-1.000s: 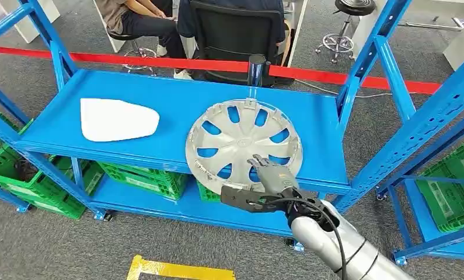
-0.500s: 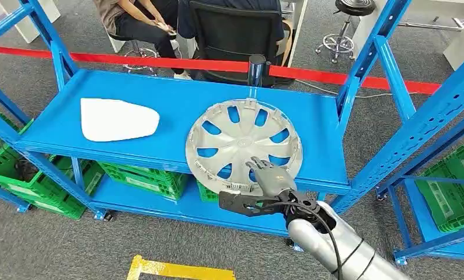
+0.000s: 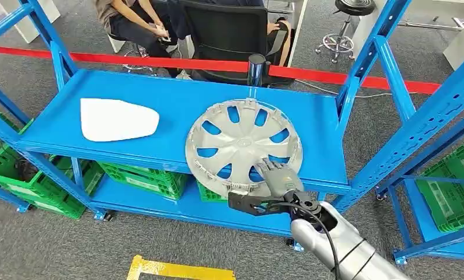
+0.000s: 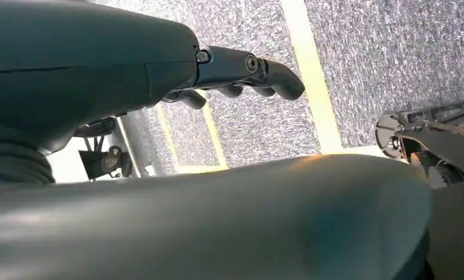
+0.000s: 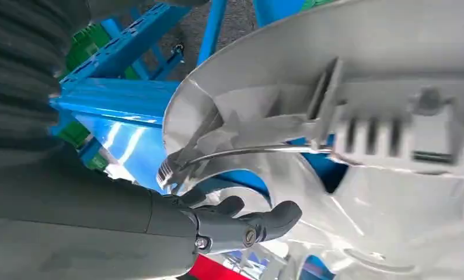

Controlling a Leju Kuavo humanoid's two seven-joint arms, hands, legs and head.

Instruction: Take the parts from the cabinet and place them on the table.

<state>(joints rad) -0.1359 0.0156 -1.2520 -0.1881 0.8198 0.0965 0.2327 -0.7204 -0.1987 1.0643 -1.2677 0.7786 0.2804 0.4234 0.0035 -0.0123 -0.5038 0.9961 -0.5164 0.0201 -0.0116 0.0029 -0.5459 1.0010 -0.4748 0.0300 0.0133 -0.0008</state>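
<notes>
Right arm reaches forward from the lower right of the head view toward the front edge of the blue shelf (image 3: 177, 111). Right hand (image 3: 274, 182) sits at the near rim of the silver hubcap (image 3: 244, 146): fingers lie over the top face of the rim, thumb extends sideways below the shelf edge. In the right wrist view the fingers (image 5: 264, 219) curl against the hubcap's ribbed inner side (image 5: 358, 116). The hand touches the part, but whether it is actually clamped on the rim cannot be told.

Left hand (image 4: 241, 70) hangs over grey carpet with yellow floor tape (image 4: 311, 76); fingers curled inward, nothing in them.

Count, top shelf level: one hubcap, lying flat at centre-right, its near edge overhanging the shelf front; one white flat panel (image 3: 117, 119), rounded-triangular, lying to the left, well apart from the hubcap. One dark cylindrical post (image 3: 256, 70) stands at the back edge. Green crates (image 3: 142, 178) sit on the lower levels.

A red tape barrier (image 3: 159, 60) runs behind the shelf; seated people (image 3: 142, 23) and a black office chair (image 3: 235, 35) are beyond it.
</notes>
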